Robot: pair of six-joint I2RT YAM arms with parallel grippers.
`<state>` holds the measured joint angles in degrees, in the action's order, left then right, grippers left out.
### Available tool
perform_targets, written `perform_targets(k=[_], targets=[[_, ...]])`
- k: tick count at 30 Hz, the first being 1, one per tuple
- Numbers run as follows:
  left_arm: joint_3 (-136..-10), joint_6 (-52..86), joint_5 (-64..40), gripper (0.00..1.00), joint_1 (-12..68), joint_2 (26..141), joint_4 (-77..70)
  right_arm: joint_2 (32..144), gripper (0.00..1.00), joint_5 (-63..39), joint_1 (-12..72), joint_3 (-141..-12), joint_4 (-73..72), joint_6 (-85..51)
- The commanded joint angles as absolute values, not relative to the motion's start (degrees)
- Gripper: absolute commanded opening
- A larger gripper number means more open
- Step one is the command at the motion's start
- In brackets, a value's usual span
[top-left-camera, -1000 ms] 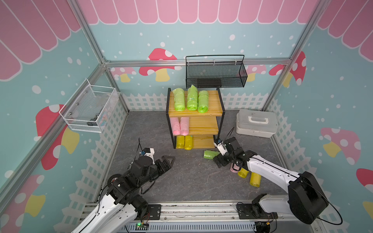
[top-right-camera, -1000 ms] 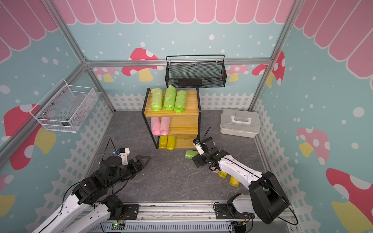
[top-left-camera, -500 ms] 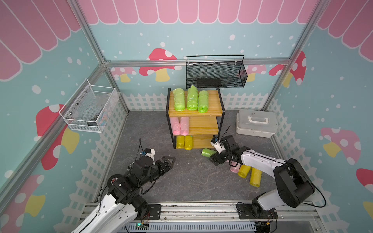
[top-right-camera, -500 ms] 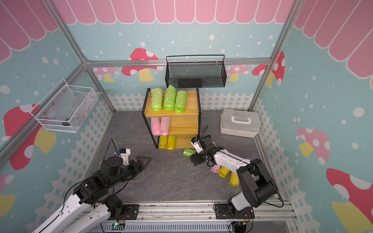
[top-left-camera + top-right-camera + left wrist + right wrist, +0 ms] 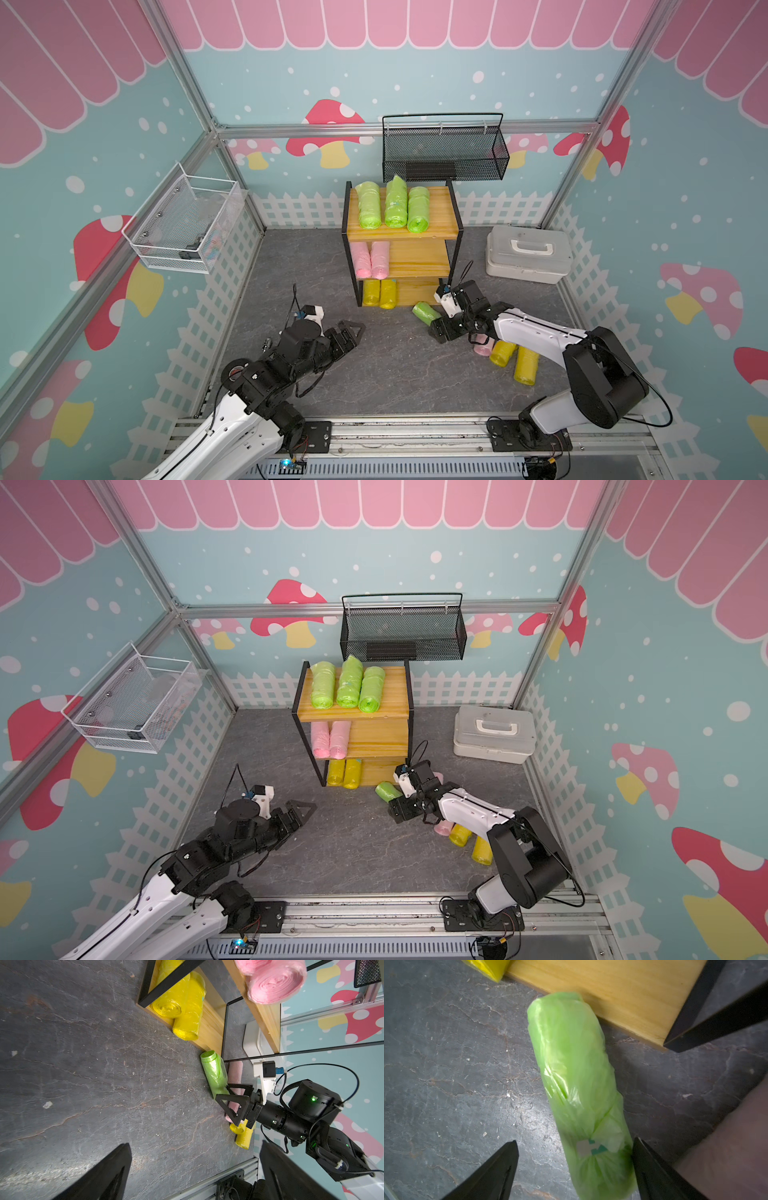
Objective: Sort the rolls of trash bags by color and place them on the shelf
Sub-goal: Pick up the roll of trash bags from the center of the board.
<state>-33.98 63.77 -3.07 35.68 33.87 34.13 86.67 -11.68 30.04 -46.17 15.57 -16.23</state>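
Observation:
The shelf point(image 5: 441, 216) holds three green rolls point(image 5: 394, 203) on its top board, two pink rolls point(image 5: 370, 259) on the middle board and two yellow rolls point(image 5: 379, 293) on the bottom one. A loose green roll point(image 5: 424, 312) point(image 5: 577, 1084) lies on the floor against the shelf's front corner. My right gripper point(image 5: 575, 1140) point(image 5: 441, 329) is open and straddles that roll's near end, with one finger against it and a gap at the other. A pink roll point(image 5: 483, 347) and two yellow rolls point(image 5: 502, 353) lie under the right arm. My left gripper point(image 5: 194, 1145) point(image 5: 353, 328) hangs open and empty over bare floor.
A white lidded box point(image 5: 525, 255) sits to the right of the shelf. On the back wall above the shelf hangs a black mesh basket point(image 5: 444, 153), and a white wire basket point(image 5: 183, 228) hangs on the left wall. A metal rail point(image 5: 415, 432) runs along the front.
My right gripper has slid leftward onto the green roll's end and its jaws have narrowed a little. The roll has shifted slightly toward the shelf. The left arm has not moved.

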Motion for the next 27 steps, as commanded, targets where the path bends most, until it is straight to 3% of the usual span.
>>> perform_targets(k=[1,12,27], targets=[[-33.3,64.1,-3.7,0.99,35.4,33.5,32.8,89.3,0.88,-12.6,30.5,-47.4,17.7,-20.3],[-32.7,64.3,-3.5,0.98,35.4,33.1,32.8,94.2,0.84,-10.1,32.3,-49.7,19.6,-27.0],[-31.8,64.5,-3.9,0.94,35.4,33.9,31.2,97.2,0.64,-10.1,35.7,-51.6,23.2,-30.0]])
